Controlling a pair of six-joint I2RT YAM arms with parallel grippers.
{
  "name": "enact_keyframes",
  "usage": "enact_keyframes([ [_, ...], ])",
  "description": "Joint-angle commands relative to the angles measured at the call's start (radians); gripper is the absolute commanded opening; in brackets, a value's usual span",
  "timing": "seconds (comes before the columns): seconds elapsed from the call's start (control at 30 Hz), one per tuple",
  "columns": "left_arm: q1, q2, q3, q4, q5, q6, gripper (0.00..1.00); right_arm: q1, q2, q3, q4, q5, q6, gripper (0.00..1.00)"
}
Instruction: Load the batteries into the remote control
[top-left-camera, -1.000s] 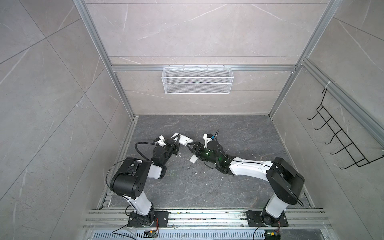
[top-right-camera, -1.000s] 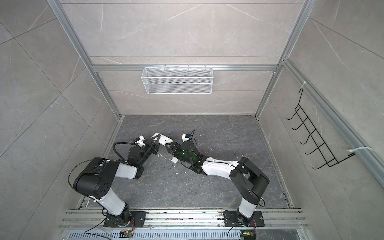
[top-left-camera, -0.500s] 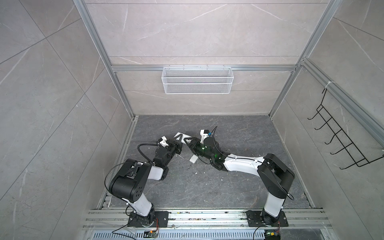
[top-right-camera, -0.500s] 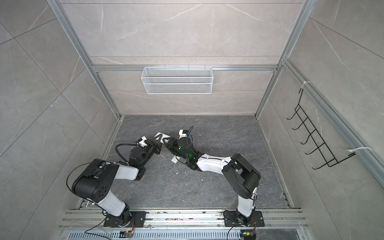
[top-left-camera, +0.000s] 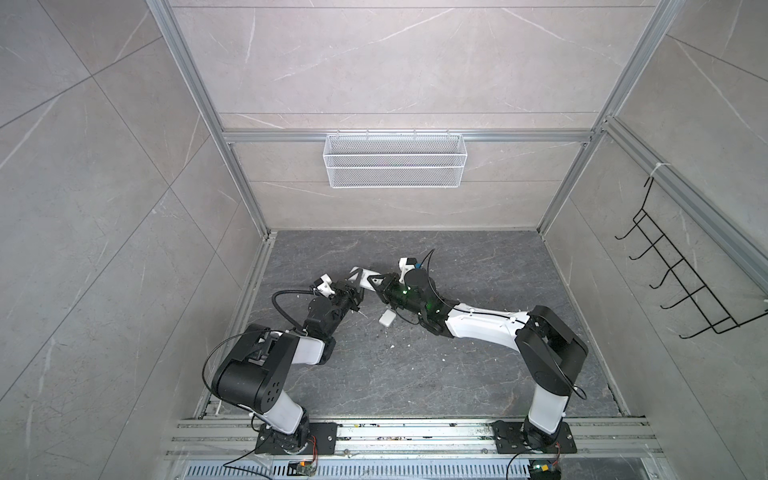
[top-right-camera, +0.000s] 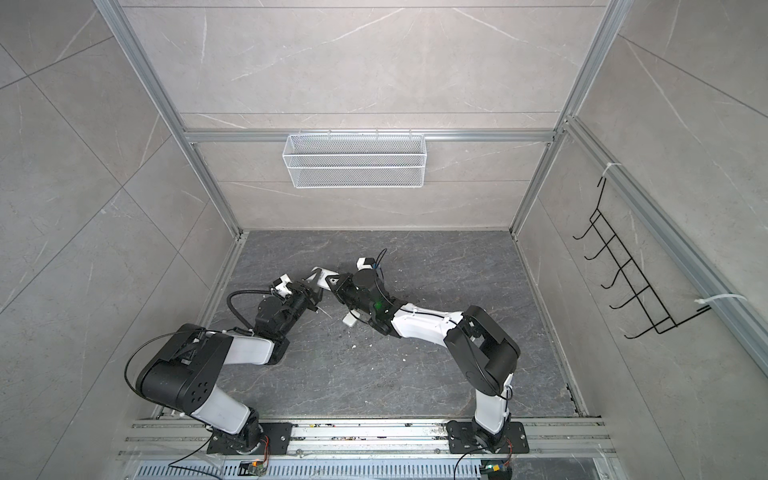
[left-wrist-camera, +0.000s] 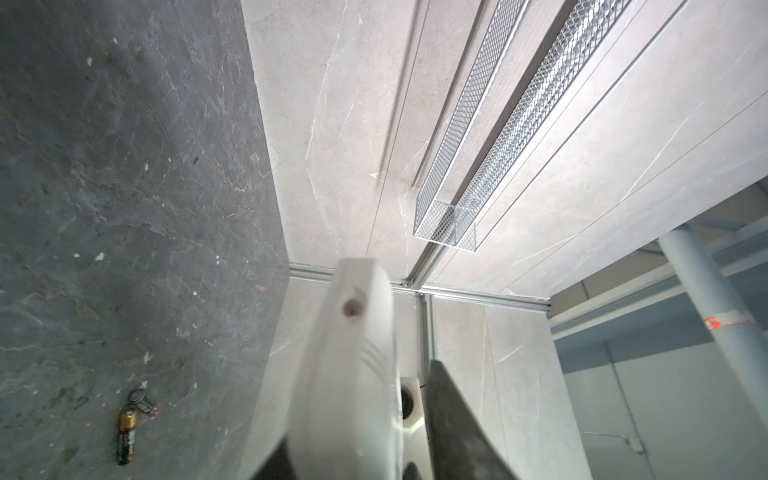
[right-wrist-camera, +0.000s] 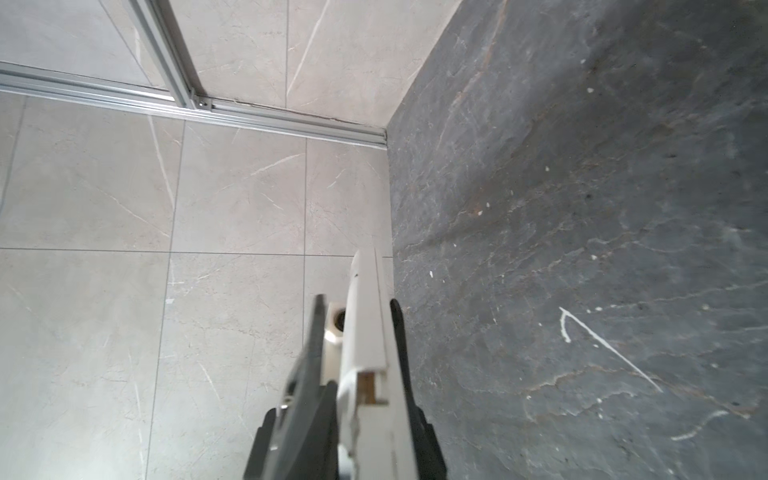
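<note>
dark stone floor (top-left-camera: 415, 374) bears a battery (left-wrist-camera: 126, 434) not yet loaded, while above it the remote control (top-left-camera: 365, 277) has passed from the left gripper (top-left-camera: 355, 293), now slackened open, to the right gripper (top-left-camera: 380, 286), clamped on it

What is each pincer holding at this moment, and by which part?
The right pincer grips the remote control by its flat faces near one end. The left pincer stands open around it too, one finger apart from it.
</note>
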Motion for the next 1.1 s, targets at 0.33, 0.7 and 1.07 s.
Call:
enact_keyframes([
  [0.33, 0.086, -0.122, 0.116, -0.250, 0.214, 0.134, 0.56, -0.078, -0.011, 0.043, -0.011, -0.209, -0.049, 0.10],
  [0.7, 0.084, -0.056, 0.158, -0.138, 0.214, 0.118, 0.42, -0.074, 0.009, 0.054, 0.018, -0.239, -0.017, 0.11],
  [1.07, 0.087, -0.015, 0.151, -0.140, 0.225, 0.120, 0.00, -0.079, -0.029, 0.008, -0.013, -0.222, -0.071, 0.45],
])
